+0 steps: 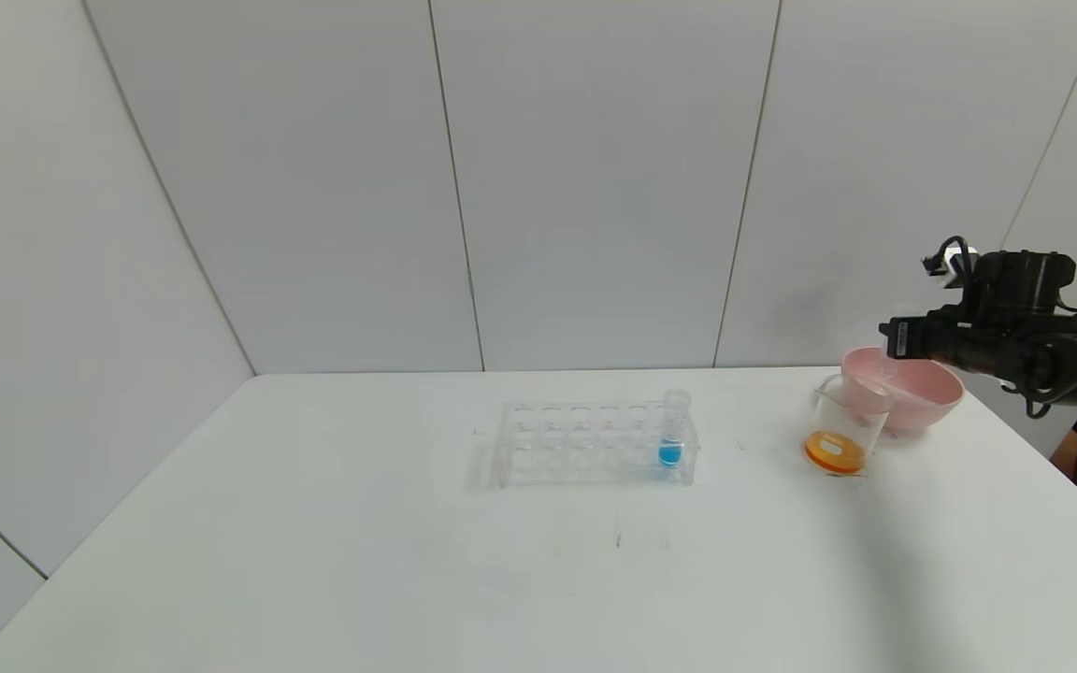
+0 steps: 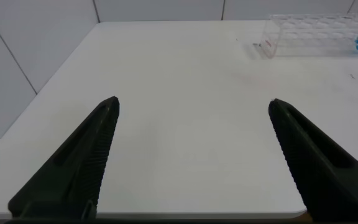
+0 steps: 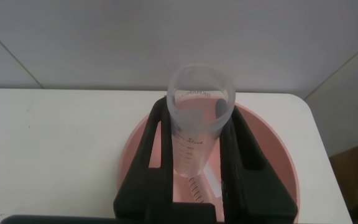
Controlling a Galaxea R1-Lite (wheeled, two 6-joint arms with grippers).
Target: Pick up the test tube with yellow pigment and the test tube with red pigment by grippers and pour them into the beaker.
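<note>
My right gripper hovers over the pink bowl at the table's far right. In the right wrist view the gripper is shut on a clear graduated test tube, open mouth forward. The tube looks empty, and I cannot tell which pigment it held. The beaker stands just in front-left of the bowl with orange liquid in its bottom. No tube with yellow or red liquid shows. My left gripper is open and empty above the table's near left; it is out of the head view.
A clear rack stands mid-table with one blue-liquid tube at its right end; the rack also shows in the left wrist view. A second clear marked tube seems to lie in the bowl. White walls stand behind the table.
</note>
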